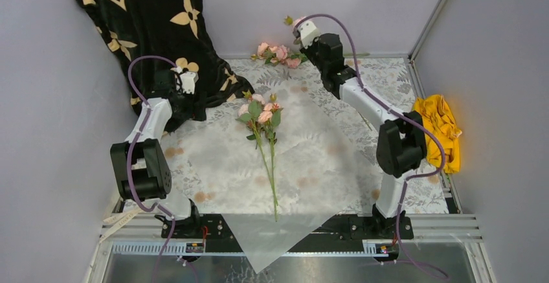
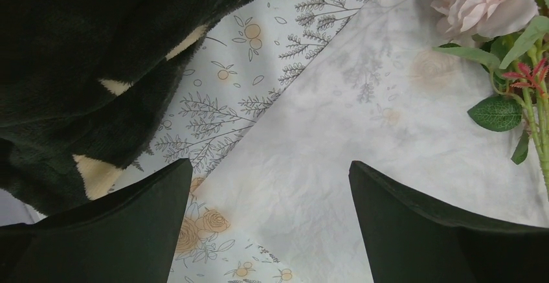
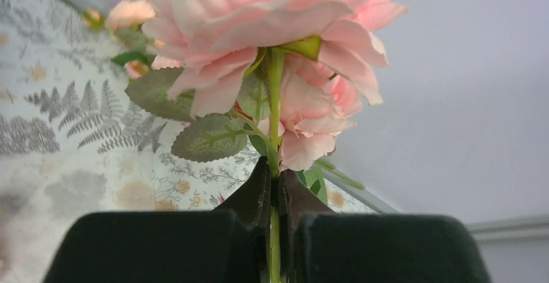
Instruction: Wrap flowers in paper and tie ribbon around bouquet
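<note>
- You've got a black cloth (image 1: 129, 11) with cream flower shapes hanging down the back wall at the table's far left corner, and its lower end spills onto the table there.
- Look across the table: a grey leaf-patterned tablecloth (image 1: 401, 82) covers it, dotted with faded orange rose prints.
- Over at the right edge, a yellow cloth (image 1: 439, 124) lies crumpled.
- Along the near edge you see silver metal rails (image 1: 453, 228) running the table's width.
- Plain grey walls (image 1: 39, 101) close in on the left, back and right.

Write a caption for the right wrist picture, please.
Right hand pinching the flowers by a green stem, pink blooms up close.
</note>
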Controlling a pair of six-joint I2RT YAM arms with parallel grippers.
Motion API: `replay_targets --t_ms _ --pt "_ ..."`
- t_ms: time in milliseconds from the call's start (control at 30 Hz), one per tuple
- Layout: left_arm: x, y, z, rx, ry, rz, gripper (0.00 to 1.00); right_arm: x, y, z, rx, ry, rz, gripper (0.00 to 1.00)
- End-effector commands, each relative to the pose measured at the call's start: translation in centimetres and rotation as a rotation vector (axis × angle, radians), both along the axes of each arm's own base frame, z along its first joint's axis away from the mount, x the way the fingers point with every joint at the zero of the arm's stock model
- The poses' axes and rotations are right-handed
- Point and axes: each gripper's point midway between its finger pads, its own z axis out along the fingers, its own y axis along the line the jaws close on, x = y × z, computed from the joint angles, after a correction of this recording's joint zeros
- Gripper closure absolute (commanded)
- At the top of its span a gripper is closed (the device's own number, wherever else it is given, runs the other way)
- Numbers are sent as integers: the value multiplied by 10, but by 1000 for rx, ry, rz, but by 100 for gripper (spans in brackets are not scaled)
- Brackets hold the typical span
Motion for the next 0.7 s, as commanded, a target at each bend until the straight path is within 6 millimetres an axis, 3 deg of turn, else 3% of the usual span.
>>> replay_targets --t_ms 0,67,100,200,267,300,433,567,667 --pt "5 0 17 3 -78 -15 2 -38 -21 87 237 -111 -135 100" --pt "4 -2 21 -2 -88 -19 2 -65 -13 108 439 -41 -100 100" --pt "4 -3 22 -7 -92 -21 2 -81 0 112 554 22 -32 100" --pt "4 -6 27 -21 -105 -31 2 -123 48 98 890 297 178 100" --pt "3 -9 28 -35 -109 -37 2 -140 74 62 1007 557 208 100" --pt "3 -11 28 -41 -109 -40 2 -144 85 33 1039 682 192 100" --pt "3 -14 28 -62 -106 -45 2 -163 105 -51 1108 890 52 100" --pt "2 -17 28 -74 -107 -52 2 -168 120 -101 1163 908 -48 100" --pt "2 -17 27 -73 -107 -54 2 -165 131 -125 1162 955 -76 100"
